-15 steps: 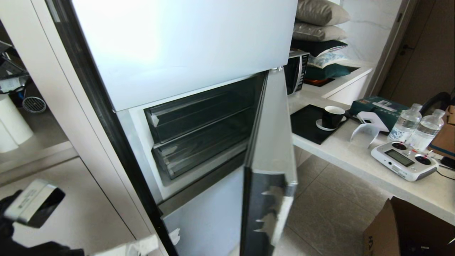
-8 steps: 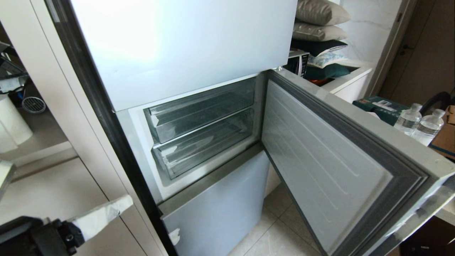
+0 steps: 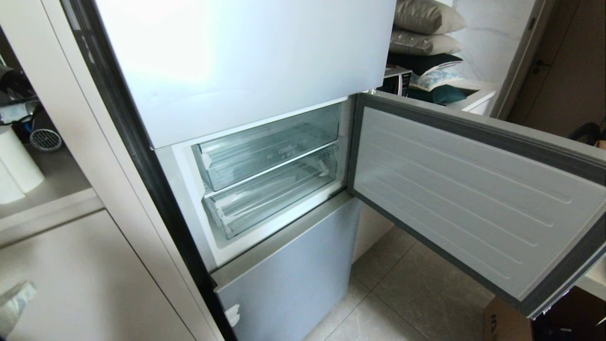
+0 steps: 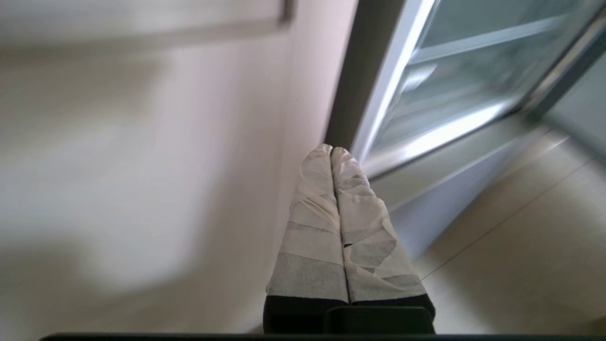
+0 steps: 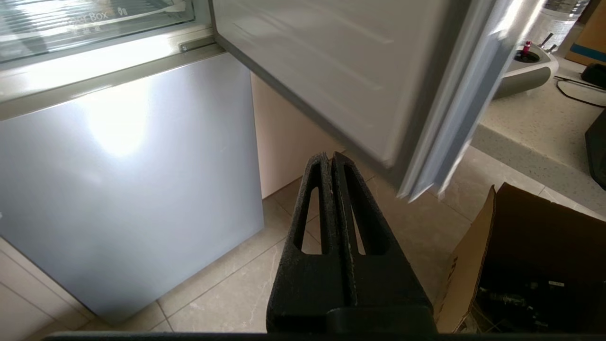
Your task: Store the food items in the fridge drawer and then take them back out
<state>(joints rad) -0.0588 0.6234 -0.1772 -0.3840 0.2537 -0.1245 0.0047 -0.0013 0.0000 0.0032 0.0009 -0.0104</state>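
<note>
The pale blue-grey glossy fridge's middle door stands swung wide open to the right, its ribbed white inner liner facing the room and a grey seal running round its edge. Inside the lit compartment sit two stacked clear plastic drawers, both pushed in: the upper clear drawer, and below it the fridge drawer, a wide clear tray with a thick front lip (nothing red or orange shows through either one, and the fruits appear in no view). The left gripper, its fingers wrapped in white tape, is pressed together with nothing between them; it sits low beside the cream cabinet panel to the left of the fridge, well short of the drawers. The right gripper, black and slotted, is likewise closed and empty, hanging over the beige tiled floor near an open brown cardboard box, below the open door.
</note>
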